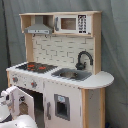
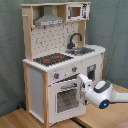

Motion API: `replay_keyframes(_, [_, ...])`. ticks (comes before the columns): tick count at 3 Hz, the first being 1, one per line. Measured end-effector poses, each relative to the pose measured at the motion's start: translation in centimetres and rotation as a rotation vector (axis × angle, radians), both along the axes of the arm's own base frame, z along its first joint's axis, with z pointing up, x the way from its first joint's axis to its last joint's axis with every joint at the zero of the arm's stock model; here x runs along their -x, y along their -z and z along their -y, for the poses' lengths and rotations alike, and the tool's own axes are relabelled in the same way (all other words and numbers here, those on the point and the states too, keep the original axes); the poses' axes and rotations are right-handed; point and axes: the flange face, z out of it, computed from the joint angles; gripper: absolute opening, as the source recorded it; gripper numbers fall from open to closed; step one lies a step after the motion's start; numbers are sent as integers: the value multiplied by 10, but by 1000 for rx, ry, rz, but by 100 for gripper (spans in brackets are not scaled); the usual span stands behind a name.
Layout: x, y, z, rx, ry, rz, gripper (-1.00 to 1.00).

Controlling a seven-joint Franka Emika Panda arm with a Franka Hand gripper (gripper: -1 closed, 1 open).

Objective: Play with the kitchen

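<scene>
Arm at the oven front of the toy kitchen

The kitchen [image 2: 60,70] stands on the wooden tabletop; just left of the pincer [image 2: 83,86] is its windowed oven door [image 2: 66,98]. Whether the pincer is apart or together, I cannot tell. Best to pull gently, following the door's hinge arc.

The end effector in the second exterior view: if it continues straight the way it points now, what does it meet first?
Probably the oven door of the kitchen. The end effector points toward the second exterior view's left, close to the door's upper edge, though depth is hard to judge.
</scene>
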Motion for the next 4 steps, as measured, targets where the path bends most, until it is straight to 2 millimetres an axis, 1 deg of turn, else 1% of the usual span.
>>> replay_keyframes(1, [10,0,-9,-14,37,6,-100])
replay_keyframes(4, [27,-3,-36,-69,175,6,-100])
